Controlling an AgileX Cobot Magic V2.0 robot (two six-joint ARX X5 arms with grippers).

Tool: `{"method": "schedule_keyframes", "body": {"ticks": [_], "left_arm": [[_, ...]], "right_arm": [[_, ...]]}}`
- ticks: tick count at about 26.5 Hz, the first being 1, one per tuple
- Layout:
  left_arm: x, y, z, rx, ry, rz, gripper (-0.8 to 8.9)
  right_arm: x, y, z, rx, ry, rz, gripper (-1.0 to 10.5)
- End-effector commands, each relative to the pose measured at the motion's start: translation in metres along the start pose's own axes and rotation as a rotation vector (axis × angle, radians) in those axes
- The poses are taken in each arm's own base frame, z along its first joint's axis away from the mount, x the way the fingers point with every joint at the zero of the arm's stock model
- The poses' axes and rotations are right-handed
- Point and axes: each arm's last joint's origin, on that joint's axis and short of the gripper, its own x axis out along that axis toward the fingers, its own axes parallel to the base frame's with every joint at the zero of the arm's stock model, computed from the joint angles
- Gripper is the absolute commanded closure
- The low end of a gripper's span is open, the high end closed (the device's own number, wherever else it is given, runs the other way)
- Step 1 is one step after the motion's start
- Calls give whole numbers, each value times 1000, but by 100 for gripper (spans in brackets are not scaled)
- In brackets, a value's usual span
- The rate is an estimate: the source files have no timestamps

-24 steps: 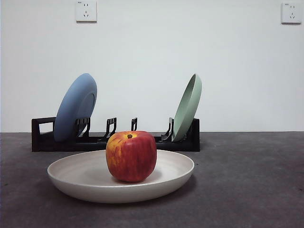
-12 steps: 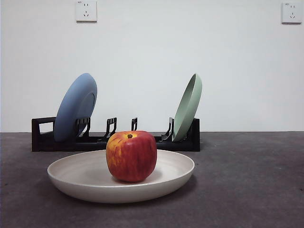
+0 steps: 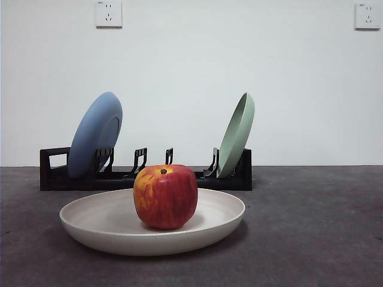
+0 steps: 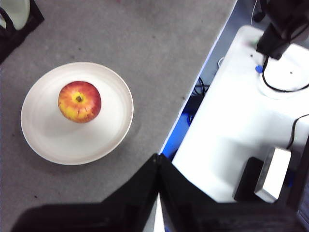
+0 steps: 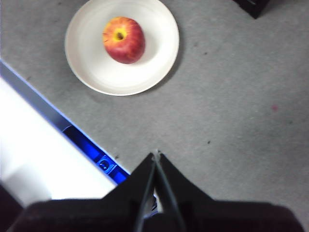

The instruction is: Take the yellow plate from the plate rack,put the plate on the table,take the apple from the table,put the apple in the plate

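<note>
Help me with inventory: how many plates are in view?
3. A blue plate and a green plate stand in the rack; a cream plate lies on the table, holding the apple.

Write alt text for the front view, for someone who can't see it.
A red apple sits in a wide cream plate on a dark grey table. Behind it, a black plate rack holds a blue plate and a green plate, both leaning.

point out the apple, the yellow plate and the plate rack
apple point(image 3: 166, 197), front view, middle of its red side
yellow plate point(image 3: 108, 236), front view, outer wall of its near rim
plate rack point(image 3: 52, 178), front view, its open end frame
</note>
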Motion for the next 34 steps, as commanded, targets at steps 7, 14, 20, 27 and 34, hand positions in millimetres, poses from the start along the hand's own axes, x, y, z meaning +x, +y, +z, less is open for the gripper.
{"method": "schedule_keyframes", "body": {"ticks": [7,14,20,27,34], "left_arm": [[-4,5,23,234,-247,169,817],[-32,49,41,272,-563,271,817],[-57,82,17,175,-643,449,817],[-47,82,-45,81,-645,721,817],[10,90,-112,-58,-700,807,817]], "right_arm": [[0,0,-2,1,24,-13,945],[0,0,-2,1,24,-13,945],[0,0,-2,1,24,-13,945],[0,0,-2,1,24,-13,945],[0,0,-2,1,24,-13,945]]}}
